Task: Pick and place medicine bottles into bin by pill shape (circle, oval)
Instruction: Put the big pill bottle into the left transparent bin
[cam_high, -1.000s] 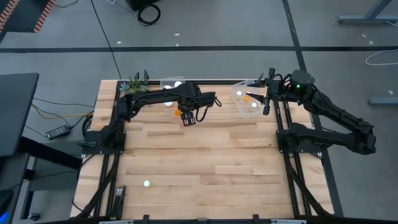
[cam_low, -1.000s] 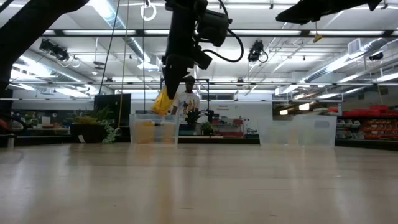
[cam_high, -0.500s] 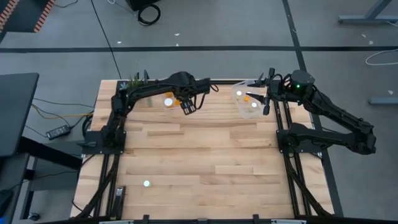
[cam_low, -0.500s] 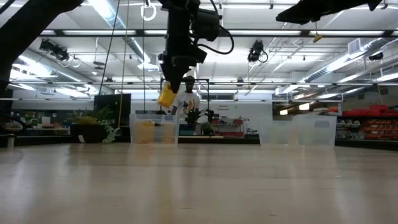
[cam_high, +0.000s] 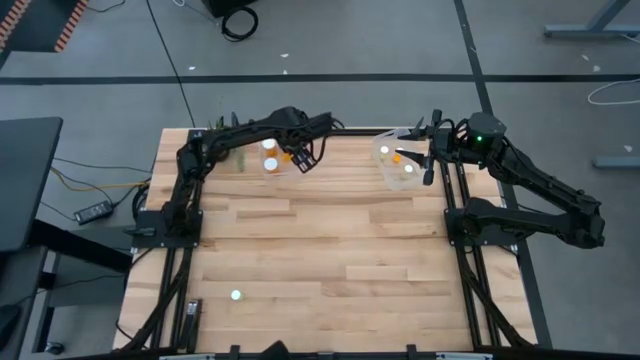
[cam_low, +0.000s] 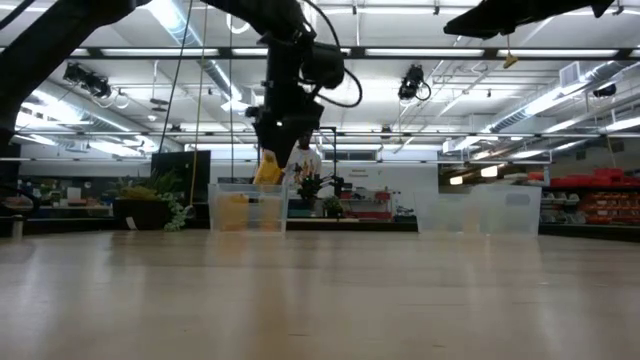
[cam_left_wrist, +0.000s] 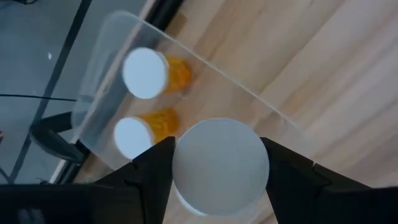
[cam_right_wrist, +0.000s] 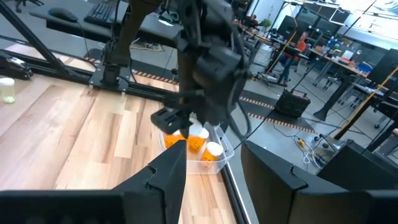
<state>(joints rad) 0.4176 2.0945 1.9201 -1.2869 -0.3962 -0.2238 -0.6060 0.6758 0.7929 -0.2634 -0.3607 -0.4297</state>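
Bottles first: my left gripper (cam_left_wrist: 217, 165) has its fingers (cam_left_wrist: 152, 171) clamped on a medicine bottle (cam_left_wrist: 219, 163), one finger on each side of its round white cap, and holds it in the air above the near wall of the left bin (cam_left_wrist: 205, 71). From overhead I see that gripper (cam_high: 303, 159) at the far end of the table (cam_high: 330, 250), left of centre, with the orange bottle (cam_high: 288, 157) in its grip just beside the two white caps already in that clear bin (cam_high: 262, 133). Through the left wrist camera those two bottles (cam_left_wrist: 146, 73) stand upright inside the bin, apart from each other, caps pointing the same way. In the low view the held bottle (cam_low: 268, 168) hangs under the dark gripper (cam_low: 280, 150), above the left bin (cam_low: 247, 206). My right gripper (cam_high: 428, 160) waits at the far right edge of the table, next to the right bin (cam_high: 398, 172), which holds more bottles (cam_high: 397, 155). Its fingers (cam_right_wrist: 168, 177) stand apart in the right wrist view with nothing between them. One small bottle (cam_high: 236, 295) stands alone near the front of the table, well apart from both arms. A plant (cam_high: 218, 131) sits at the far left corner.
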